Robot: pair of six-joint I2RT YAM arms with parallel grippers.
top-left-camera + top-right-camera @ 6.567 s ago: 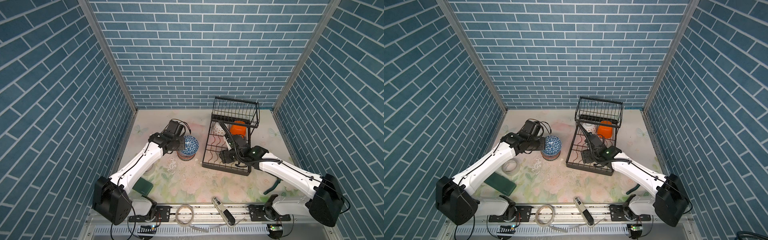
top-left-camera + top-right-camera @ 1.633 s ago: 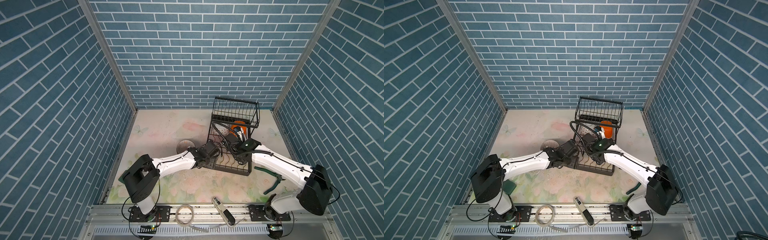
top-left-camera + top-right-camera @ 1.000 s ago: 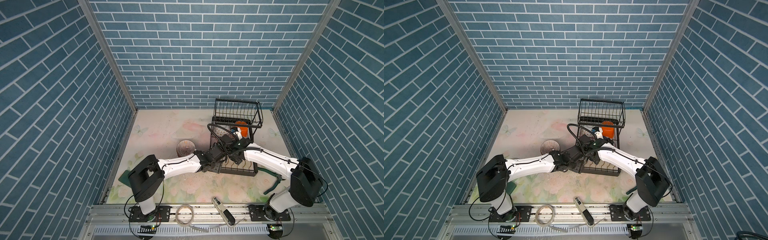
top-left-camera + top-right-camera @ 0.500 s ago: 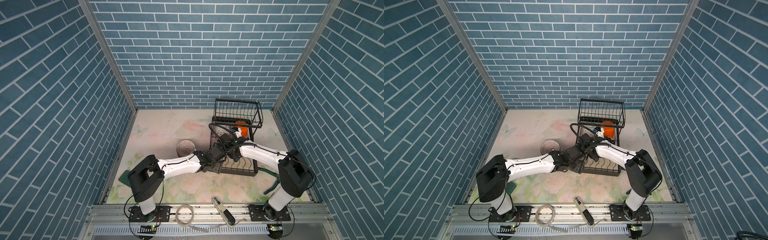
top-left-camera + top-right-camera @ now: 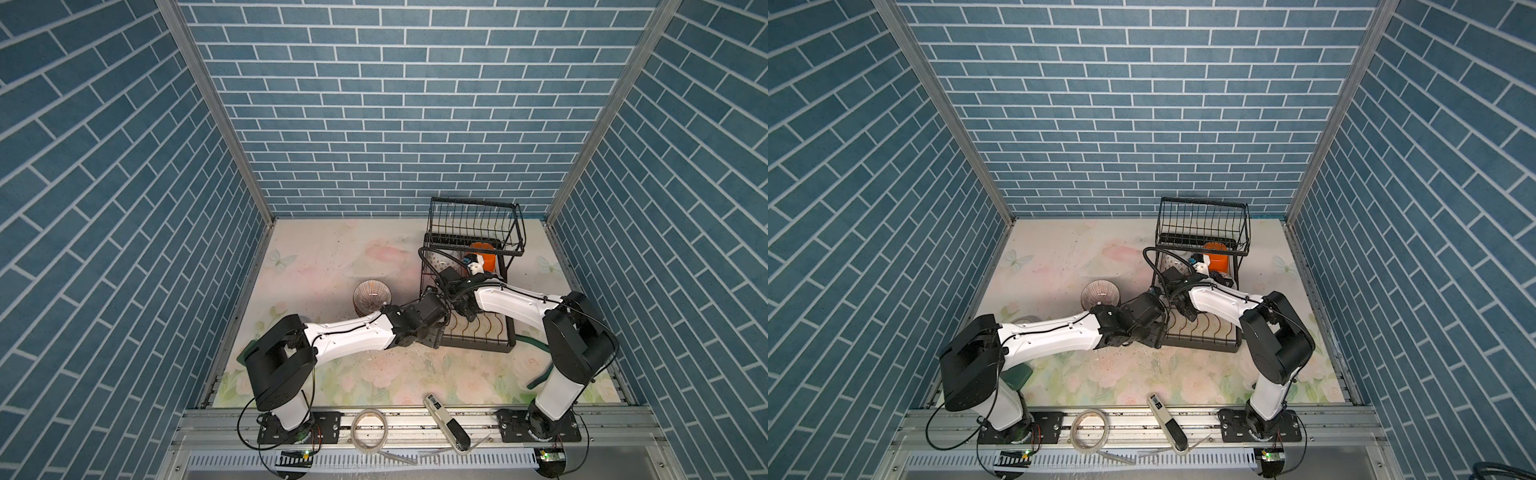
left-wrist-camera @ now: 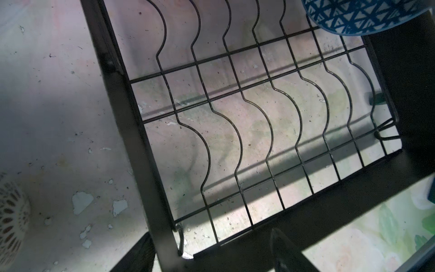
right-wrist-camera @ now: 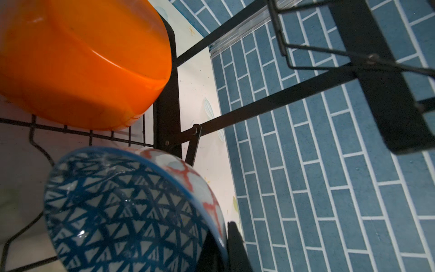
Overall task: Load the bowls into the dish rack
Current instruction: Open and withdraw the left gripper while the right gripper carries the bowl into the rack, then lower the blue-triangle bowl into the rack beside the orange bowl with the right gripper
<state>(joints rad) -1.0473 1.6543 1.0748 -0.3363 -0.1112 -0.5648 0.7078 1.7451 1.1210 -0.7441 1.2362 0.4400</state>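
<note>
Right wrist view: my right gripper (image 7: 221, 249) pinches the blue bowl (image 7: 122, 207) by its rim inside the dish rack (image 7: 166, 106); left gripper (image 6: 211, 246) gapes empty; next I'd lower it into a slot, then release.

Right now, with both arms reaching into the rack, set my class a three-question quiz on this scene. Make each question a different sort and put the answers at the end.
1. True or false: the orange bowl sits inside the dish rack.
2. The left fingers are: A open, holding nothing; B shut on a bowl; C hidden from every view.
3. Which arm's fingers pinch the rim of the blue patterned bowl?
Key: 1 true; 2 A; 3 the right fingers.
</note>
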